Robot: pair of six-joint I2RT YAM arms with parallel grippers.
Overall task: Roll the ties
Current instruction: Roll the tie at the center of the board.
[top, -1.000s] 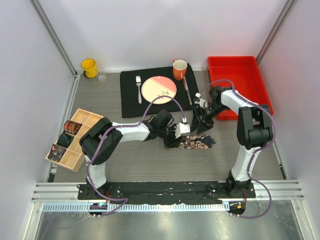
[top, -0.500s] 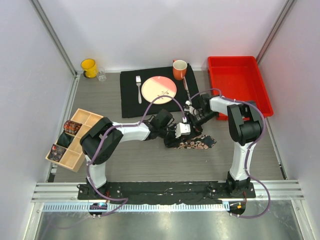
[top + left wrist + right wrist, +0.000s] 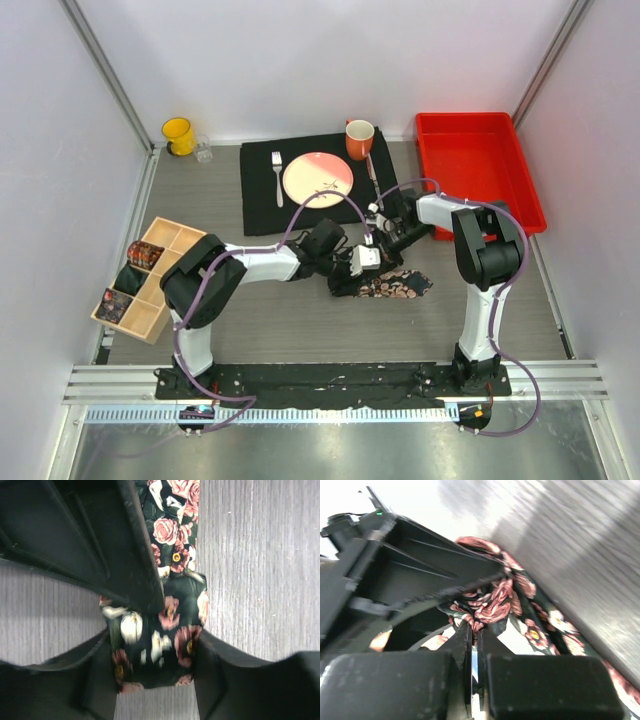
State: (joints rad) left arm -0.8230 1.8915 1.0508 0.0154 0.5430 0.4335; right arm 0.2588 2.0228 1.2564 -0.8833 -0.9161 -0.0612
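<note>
A black tie with pink roses (image 3: 402, 285) lies on the grey table at centre, one end wound into a coil (image 3: 155, 640). In the left wrist view my left gripper (image 3: 154, 642) has a finger pressed against each side of that coil. My left gripper (image 3: 350, 275) rests low on the table at the tie's left end. My right gripper (image 3: 384, 240) comes in from the right, just behind it. In the right wrist view my right gripper (image 3: 479, 626) is shut, its tips pinching a fold of the tie (image 3: 495, 602) beside the left gripper's black body (image 3: 415, 570).
A wooden divider box (image 3: 168, 238) at the left holds rolled ties (image 3: 145, 255). Behind lie a black placemat (image 3: 262, 205) with a plate (image 3: 318, 178), fork (image 3: 278, 175) and knife (image 3: 372, 180), an orange mug (image 3: 359, 138), a yellow mug (image 3: 178, 133) and a red bin (image 3: 478, 170).
My right gripper swung left from beside the red bin to the tie and shut on a fold. My left gripper stayed on the coil, its fingers spreading a little.
</note>
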